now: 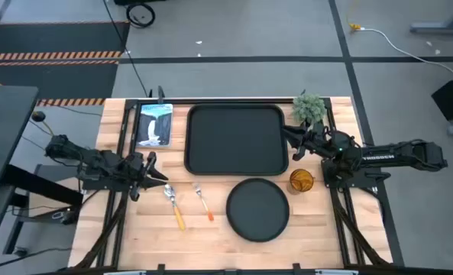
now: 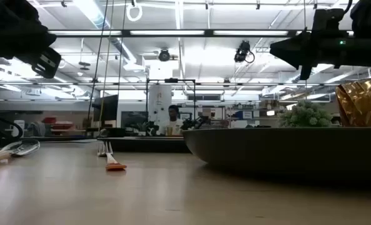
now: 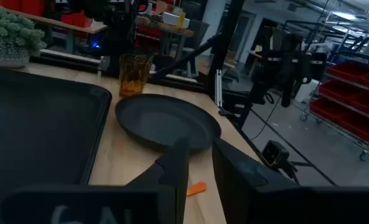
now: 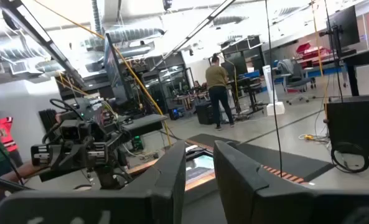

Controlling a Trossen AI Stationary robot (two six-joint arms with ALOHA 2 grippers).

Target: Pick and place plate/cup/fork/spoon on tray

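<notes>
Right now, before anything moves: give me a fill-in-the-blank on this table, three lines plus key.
1. The tray holds ____ of the four items.
2. The cup stands beside the ____ gripper.
3. Between the spoon and the plate lies the ____.

Missing words: none; right; fork

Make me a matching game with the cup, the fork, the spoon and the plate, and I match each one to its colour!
Things:
1. cup
2. fork
3. spoon
4. plate

Colours:
A. matte black all over
B. silver with a yellow-orange handle
C. see-through amber-orange
D. silver with a red-orange handle

Pairs: 1-C, 2-D, 3-B, 4-A
</notes>
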